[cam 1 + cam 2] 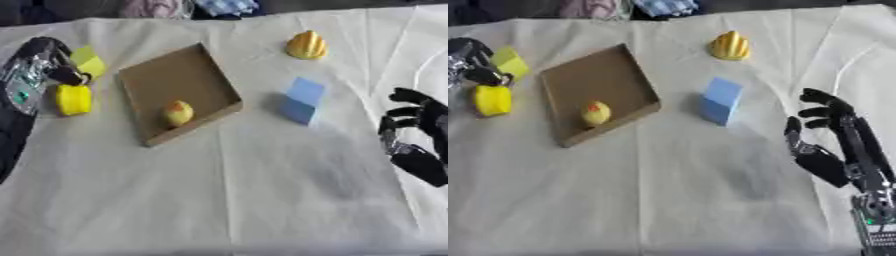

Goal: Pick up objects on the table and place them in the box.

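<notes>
Cardboard box (140,80) on the desk (262,200) already holds a yellow fruit (178,113). Left hand (63,70) curls around a yellow-green cube (74,99) beside it, seemingly grasping; right hand (829,135) idles open.

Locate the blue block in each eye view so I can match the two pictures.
Left eye view: the blue block sits right of centre, upper half.
Right eye view: it sits near centre, upper half.
Shared landmark: the cardboard box lies to its left, a small yellow object inside.

One box (140,82), five small objects
</notes>
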Motion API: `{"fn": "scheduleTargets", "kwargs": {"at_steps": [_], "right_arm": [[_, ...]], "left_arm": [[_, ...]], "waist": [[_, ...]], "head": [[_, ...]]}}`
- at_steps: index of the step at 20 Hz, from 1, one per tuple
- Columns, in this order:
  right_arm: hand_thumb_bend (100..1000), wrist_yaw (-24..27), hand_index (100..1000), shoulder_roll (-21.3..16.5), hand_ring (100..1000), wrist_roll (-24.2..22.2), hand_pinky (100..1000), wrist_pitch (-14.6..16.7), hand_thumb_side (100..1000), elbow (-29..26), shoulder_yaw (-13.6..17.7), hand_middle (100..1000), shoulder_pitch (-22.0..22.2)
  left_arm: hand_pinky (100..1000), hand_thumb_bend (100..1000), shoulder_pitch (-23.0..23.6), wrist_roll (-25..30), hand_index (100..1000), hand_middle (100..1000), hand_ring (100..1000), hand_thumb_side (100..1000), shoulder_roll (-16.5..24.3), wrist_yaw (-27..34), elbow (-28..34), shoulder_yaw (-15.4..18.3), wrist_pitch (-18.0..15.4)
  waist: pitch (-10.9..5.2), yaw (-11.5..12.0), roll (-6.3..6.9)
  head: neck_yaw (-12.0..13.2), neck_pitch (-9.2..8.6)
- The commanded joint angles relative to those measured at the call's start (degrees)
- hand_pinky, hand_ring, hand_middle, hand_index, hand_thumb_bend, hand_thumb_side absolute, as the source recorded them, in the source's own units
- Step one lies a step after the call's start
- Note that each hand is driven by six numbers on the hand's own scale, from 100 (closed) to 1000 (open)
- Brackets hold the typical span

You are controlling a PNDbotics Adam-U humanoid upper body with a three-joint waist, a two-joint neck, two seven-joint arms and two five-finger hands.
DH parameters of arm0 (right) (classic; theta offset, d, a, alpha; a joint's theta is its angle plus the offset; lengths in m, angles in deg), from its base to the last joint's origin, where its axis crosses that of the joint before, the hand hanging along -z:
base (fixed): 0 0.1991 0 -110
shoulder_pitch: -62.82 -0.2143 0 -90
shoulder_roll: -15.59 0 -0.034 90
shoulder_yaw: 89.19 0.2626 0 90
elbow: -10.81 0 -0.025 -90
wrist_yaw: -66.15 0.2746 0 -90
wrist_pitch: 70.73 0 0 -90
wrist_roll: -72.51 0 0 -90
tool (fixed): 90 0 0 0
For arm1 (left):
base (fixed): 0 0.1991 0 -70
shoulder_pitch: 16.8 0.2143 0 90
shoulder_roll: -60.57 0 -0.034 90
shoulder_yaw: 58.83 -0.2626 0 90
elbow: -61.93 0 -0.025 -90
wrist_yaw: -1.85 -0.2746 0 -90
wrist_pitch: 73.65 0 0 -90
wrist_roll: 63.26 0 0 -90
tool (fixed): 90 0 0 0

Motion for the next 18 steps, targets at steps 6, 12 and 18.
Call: {"fn": "scheduleTargets", "kwargs": {"at_steps": [6, 12, 18], "right_arm": [[100, 0.09, 891, -0.95, 734, 0.11, 675, 0.03, 359, -0.61, 0.20, 804, -0.56], [100, 0.11, 891, -0.85, 734, 0.05, 675, 0.07, 359, -0.62, 0.15, 803, -0.62], [100, 0.14, 891, -0.81, 734, 0.05, 675, 0.05, 358, -0.62, 0.16, 803, -0.61]], "left_arm": [[620, 407, -1.27, -1.00, 633, 513, 501, 142, 2.67, 3.50, 7.83, -1.32, -1.81], [631, 420, -1.55, 4.16, 648, 529, 517, 154, 1.72, 4.40, 12.50, -4.90, -4.76], [634, 429, -1.22, 9.85, 654, 537, 524, 158, 0.50, 3.94, 15.95, -8.25, -6.84]], "waist": [[-1.48, 0.32, 0.64], [-1.59, 0.21, 0.65], [-1.59, 0.05, 0.67]], "head": [[-0.42, 0.27], [-0.40, 0.27], [-0.47, 0.27]]}}
